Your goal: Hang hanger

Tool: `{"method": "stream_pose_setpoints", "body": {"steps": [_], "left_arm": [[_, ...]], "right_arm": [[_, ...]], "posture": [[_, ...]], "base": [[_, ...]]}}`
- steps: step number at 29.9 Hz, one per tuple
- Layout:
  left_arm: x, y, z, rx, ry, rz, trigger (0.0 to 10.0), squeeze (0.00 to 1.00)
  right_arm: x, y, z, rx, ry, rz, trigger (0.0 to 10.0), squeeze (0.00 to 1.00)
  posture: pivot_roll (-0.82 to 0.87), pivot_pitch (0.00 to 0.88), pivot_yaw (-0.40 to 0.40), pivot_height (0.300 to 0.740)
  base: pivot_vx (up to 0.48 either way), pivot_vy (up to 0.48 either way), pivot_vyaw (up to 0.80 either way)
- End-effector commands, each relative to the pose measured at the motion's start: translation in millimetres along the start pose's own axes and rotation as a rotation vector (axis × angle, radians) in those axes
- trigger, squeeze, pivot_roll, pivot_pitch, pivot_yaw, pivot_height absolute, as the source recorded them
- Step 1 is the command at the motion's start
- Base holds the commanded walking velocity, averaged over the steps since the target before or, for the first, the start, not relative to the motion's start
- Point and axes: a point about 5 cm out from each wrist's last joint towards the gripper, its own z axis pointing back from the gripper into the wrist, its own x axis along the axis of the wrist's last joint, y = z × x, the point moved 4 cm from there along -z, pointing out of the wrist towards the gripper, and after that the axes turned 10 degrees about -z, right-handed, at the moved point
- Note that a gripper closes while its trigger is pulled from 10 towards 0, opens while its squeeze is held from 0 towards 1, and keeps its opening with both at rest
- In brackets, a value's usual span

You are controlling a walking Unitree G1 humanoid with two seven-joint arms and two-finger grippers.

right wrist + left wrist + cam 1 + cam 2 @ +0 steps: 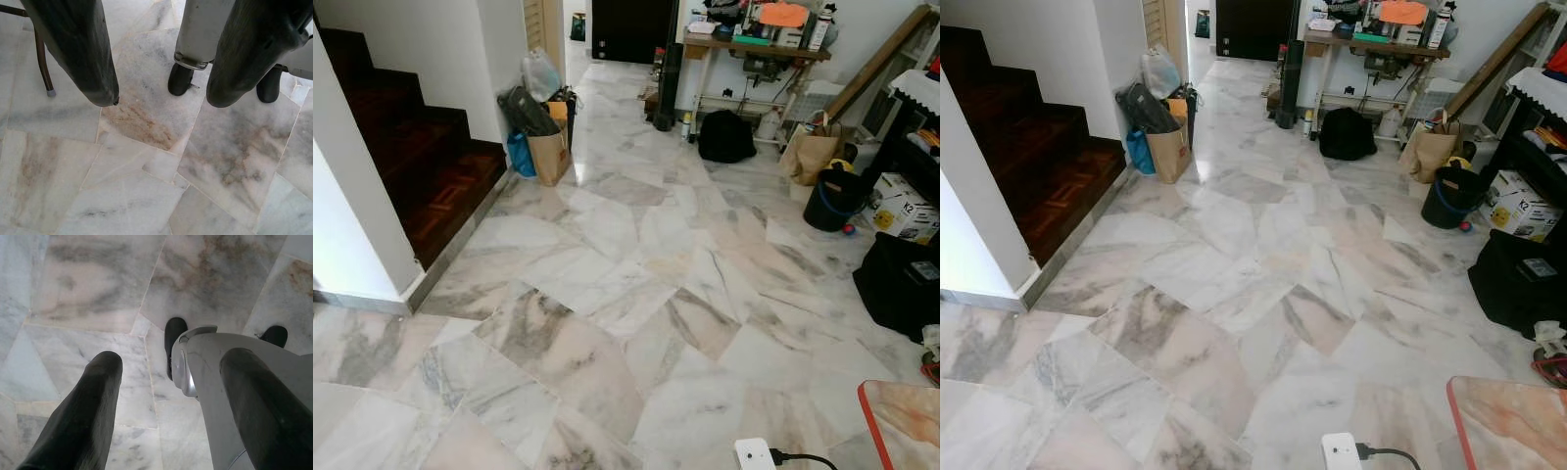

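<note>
From the head cameras, a broad white-and-grey marble tile floor [626,274] stretches ahead. A dark wooden staircase [421,166] rises on the left, and at its foot stands a brown paper bag [549,155] with a blue bag [520,155] and other bags pressed against it. Far ahead, a cluttered wooden table [754,47] stands over a black backpack [725,135] on the floor. On the right are a black bucket [832,199], a white cardboard box [904,208] and a black bag [901,279]. A white plug adapter with a black cable [756,454] lies at the near edge, beside a red-rimmed marble-patterned tabletop [906,421]. I cannot tell where a hanger is.

In the left wrist view, the left pincer [176,396] hangs over the floor, fingers apart and holding nothing, above the robot's grey leg [215,377].

In the right wrist view, the right pincer [161,98] hangs likewise, fingers apart and empty, near a thin brown metal furniture leg [43,63].
</note>
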Motion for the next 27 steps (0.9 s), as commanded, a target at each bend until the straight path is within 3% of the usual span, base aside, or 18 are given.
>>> {"method": "stream_pose_setpoints", "body": {"steps": [1, 9, 13, 16, 23, 27], "left_arm": [[5.4, 20.1, 2.2, 0.017, -0.088, 0.118, 10.0, 0.00], [22.9, 20.0, 0.8, 0.024, -0.127, 0.121, 10.0, 0.00], [27.2, 23.2, 0.5, 0.035, -0.132, 0.128, 10.0, 0.00], [26.8, 23.7, 0.4, 0.037, -0.126, 0.134, 10.0, 0.00], [20.9, 21.6, 0.1, 0.039, -0.098, 0.189, 10.0, 0.00], [17.3, 20.3, 0.6, 0.027, -0.097, 0.123, 10.0, 0.00]], "right_arm": [[55.5, -13.0, 5.6, 0.047, -0.210, -0.296, 10.0, 0.00], [51.3, -30.7, 7.7, -0.010, -0.189, -0.293, 10.0, 0.00], [56.6, -30.0, 8.2, 0.001, -0.191, -0.271, 10.0, 0.00], [37.7, -18.6, 4.8, 0.011, -0.172, -0.273, 10.0, 0.00], [33.2, -14.7, 4.0, 0.015, -0.164, -0.267, 10.0, 0.00], [33.1, -15.0, 4.0, 0.017, -0.161, -0.262, 10.0, 0.00]], "posture": [[0.17, 0.000, -0.107, 0.740], [0.20, 0.000, -0.115, 0.740], [0.19, 0.000, -0.110, 0.740], [0.19, 0.000, -0.109, 0.740], [0.20, 0.000, -0.115, 0.740], [0.20, 0.000, -0.117, 0.740]], "base": [[0.000, 0.000, -0.80], [0.000, 0.000, -0.77], [0.000, 0.000, -0.77], [0.000, 0.000, -0.76], [0.000, 0.068, -0.76], [0.000, 0.322, -0.77]]}}
